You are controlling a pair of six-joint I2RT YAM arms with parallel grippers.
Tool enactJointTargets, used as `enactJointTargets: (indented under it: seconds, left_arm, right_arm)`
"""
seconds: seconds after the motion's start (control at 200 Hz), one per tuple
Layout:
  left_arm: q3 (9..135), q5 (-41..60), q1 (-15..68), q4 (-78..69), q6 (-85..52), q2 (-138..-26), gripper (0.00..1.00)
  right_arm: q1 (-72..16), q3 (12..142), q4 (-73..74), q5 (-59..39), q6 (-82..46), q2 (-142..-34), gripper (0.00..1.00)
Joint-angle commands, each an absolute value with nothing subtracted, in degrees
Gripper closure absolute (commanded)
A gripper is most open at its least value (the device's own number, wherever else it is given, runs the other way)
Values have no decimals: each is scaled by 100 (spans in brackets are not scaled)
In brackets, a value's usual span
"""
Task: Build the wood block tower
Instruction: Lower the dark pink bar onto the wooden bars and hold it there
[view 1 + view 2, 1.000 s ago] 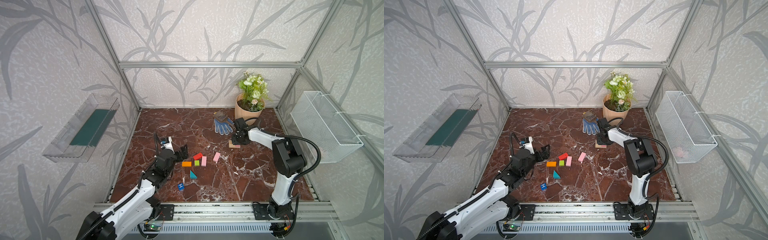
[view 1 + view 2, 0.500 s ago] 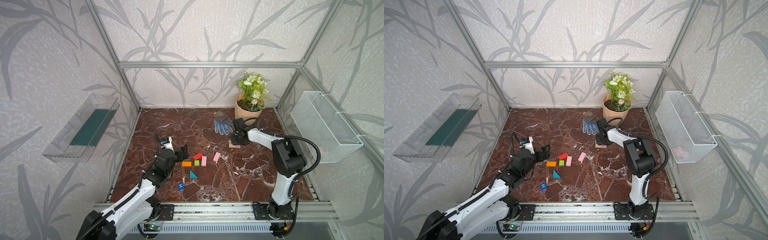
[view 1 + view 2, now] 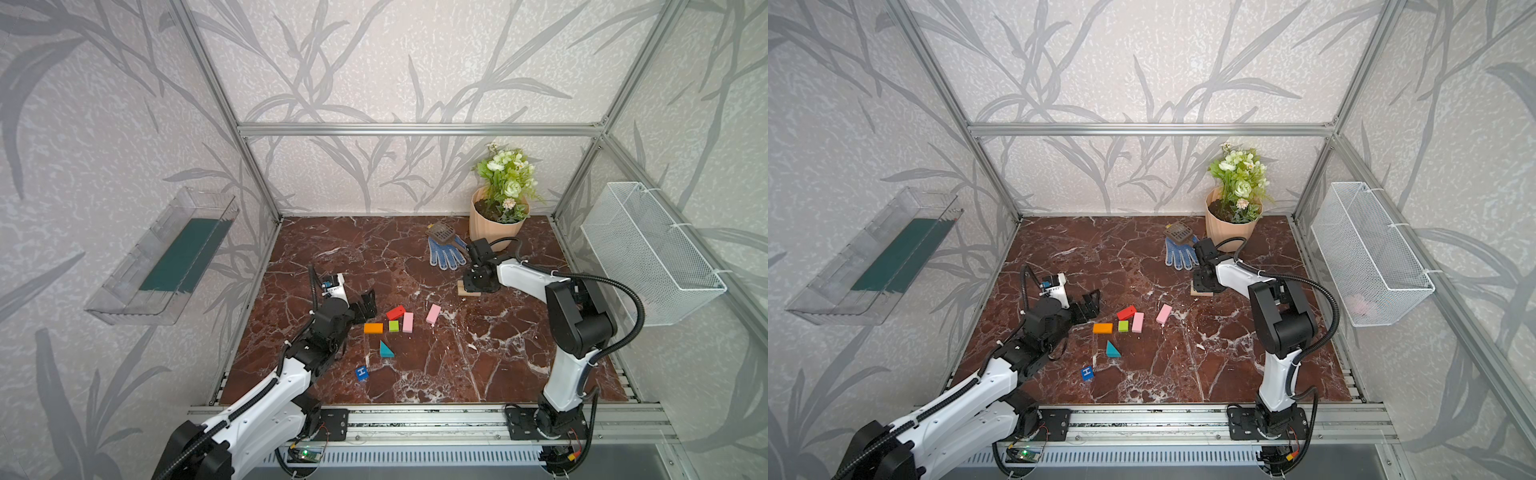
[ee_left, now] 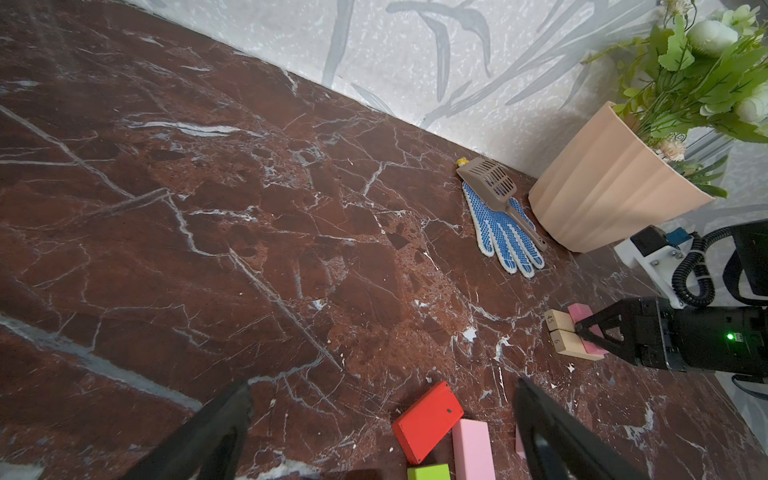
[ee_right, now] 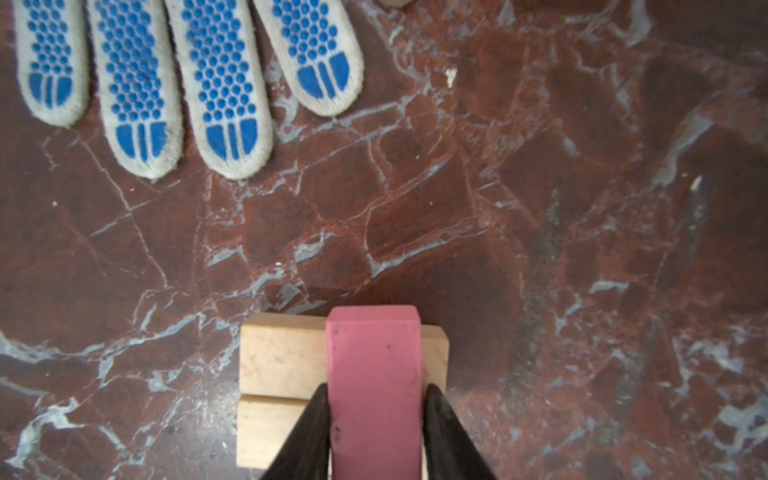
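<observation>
Two tan bars (image 5: 278,361) lie side by side on the marble floor, right of centre in both top views (image 3: 464,289) (image 3: 1200,292). A pink block (image 5: 374,374) lies across them, and my right gripper (image 5: 374,399) is shut on it; the left wrist view shows that block too (image 4: 579,313). My left gripper (image 3: 368,305) (image 4: 384,390) stands open and empty just left of the loose blocks: red (image 3: 395,312), orange (image 3: 373,328), lime cube (image 3: 393,326), two pink (image 3: 408,322) (image 3: 433,313), teal wedge (image 3: 385,350), blue H cube (image 3: 362,372).
A peach flowerpot (image 3: 494,228) stands at the back right, with a blue-dotted glove (image 3: 446,253) and a brown scoop (image 3: 441,232) beside it, close behind the tan bars. A wire basket (image 3: 648,253) hangs on the right wall, a clear tray (image 3: 166,257) on the left.
</observation>
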State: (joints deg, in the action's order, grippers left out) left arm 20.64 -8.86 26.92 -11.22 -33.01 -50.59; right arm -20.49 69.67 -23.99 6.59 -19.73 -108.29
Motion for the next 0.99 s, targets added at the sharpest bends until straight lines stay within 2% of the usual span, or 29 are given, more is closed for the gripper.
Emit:
enactJointTargets:
  seconds: [0.0,0.99]
  left_arm:
    - [2304,-922,2663,-1237,-3314,-5089,1]
    - [2326,-910,2663,-1250,-3325,-5168,1]
  right_arm:
    - [-2083,6928,-2445,721,-1986,-10683,65]
    - [-2118,6820,-2347,764,-1974,-10581,66]
